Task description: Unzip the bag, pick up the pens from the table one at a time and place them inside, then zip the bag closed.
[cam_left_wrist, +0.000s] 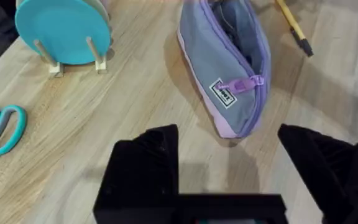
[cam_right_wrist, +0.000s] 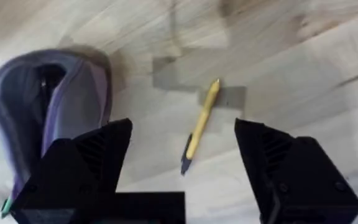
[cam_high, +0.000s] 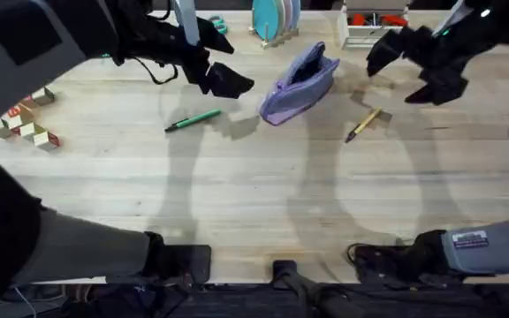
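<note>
Lavender pouch (cam_high: 300,84) sits mid-table (cam_high: 254,194), zipper already open and mouth gaping. Green pen (cam_high: 193,120) lies left of it, yellow pen (cam_high: 362,124) right, neither bagged. Left gripper (cam_left_wrist: 229,168) and right gripper (cam_right_wrist: 184,163) both spread, empty. Loading and zipping remain.

On the table (cam_high: 254,203), the bag (cam_high: 300,86) lies between two pens (cam_high: 193,120), one at each side.
</note>
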Tool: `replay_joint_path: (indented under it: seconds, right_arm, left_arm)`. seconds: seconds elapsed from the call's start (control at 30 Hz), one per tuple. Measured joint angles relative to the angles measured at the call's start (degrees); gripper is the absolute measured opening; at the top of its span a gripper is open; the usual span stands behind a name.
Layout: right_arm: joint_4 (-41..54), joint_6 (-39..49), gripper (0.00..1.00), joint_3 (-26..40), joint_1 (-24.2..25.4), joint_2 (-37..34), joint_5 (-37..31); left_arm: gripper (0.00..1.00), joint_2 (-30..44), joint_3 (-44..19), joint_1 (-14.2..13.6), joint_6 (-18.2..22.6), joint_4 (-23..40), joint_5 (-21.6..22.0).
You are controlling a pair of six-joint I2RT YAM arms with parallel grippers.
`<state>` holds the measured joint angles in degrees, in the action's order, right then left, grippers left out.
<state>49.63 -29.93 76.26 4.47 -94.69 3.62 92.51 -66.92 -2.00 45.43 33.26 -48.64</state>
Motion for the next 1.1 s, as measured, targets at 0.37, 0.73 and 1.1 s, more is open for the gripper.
replay_joint_path:
  seconds: [0.37,0.73,1.1]
  right_arm:
    - [-10.7,-2.2,0.996,-9.0,-0.6,-4.8,-2.4]
    - [-11.1,-5.5,0.95,-9.2,-4.0,-7.3,-8.1]
    - [-9.1,-6.2,0.566,-8.5,-4.6,-8.2,-11.5]
  left_arm:
    - [0.993,0.0,0.0,0.0,0.0,0.0,0.0]
    - [0.994,0.0,0.0,0.0,0.0,0.0,0.0]
    - [0.993,0.0,0.0,0.0,0.0,0.0,0.0]
